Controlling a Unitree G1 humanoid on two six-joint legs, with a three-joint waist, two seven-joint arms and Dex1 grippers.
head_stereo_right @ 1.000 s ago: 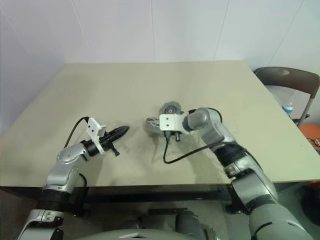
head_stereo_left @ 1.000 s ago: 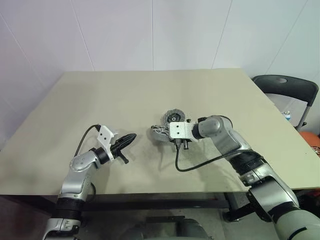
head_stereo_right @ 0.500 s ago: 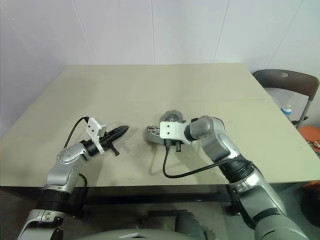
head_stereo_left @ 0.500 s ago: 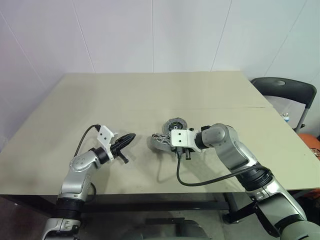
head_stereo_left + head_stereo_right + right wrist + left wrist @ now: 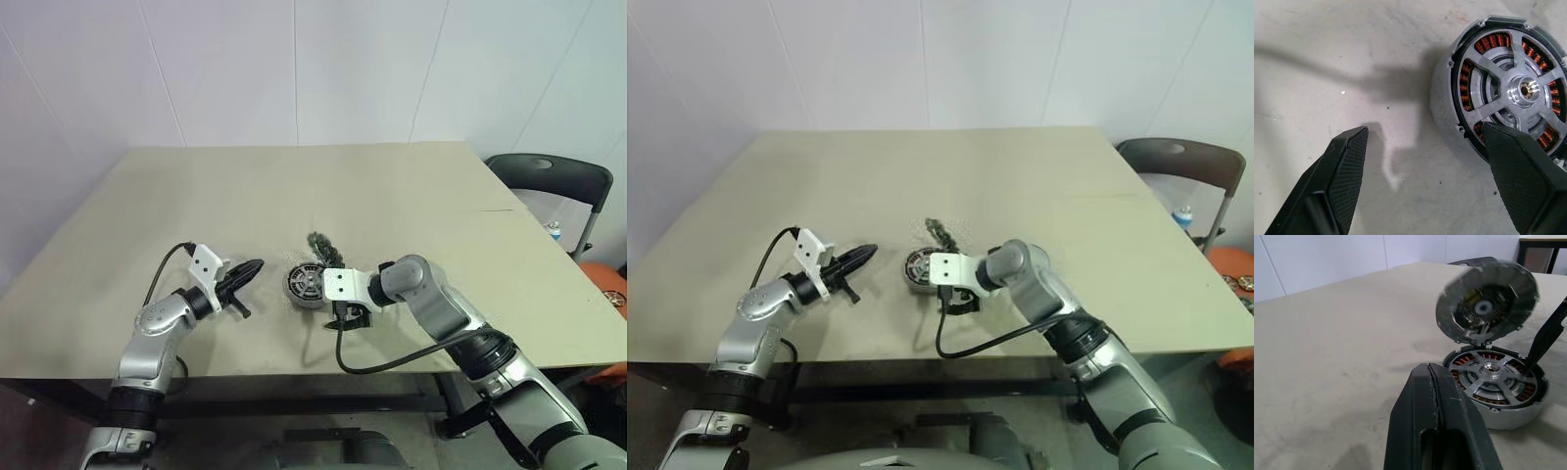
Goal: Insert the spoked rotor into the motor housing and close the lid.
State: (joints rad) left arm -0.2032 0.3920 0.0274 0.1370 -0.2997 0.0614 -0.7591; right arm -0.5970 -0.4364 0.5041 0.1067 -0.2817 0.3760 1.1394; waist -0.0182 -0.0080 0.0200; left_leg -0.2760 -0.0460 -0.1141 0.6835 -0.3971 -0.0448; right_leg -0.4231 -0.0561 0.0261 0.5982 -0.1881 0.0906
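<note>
The right gripper (image 5: 1425,181) stands wide open with nothing between its two black fingers (image 5: 1344,169), one of them over bare table and the other reaching over the rim of the motor housing (image 5: 1508,93). In the head views this gripper (image 5: 345,315) hangs just beside the housing (image 5: 304,286), on its right, angled down toward the table (image 5: 392,196). The spoked rotor (image 5: 1492,374) sits inside the housing, its silvery spokes spread over the ring of copper windings around a bright centre hub. The lid (image 5: 1488,301) stands raised and tilted over the far edge of the housing, joined to its rim, its inner face with a pale centre turned toward the left arm's camera. The left gripper (image 5: 247,271) is clenched, fingers pressed together on nothing, and points about level toward the housing from the left, near it but apart. The housing rests on the table between the two grippers, toward the near edge. A dark folding chair (image 5: 549,181) stands off the table's right side, in front of the white wall (image 5: 294,69).
</note>
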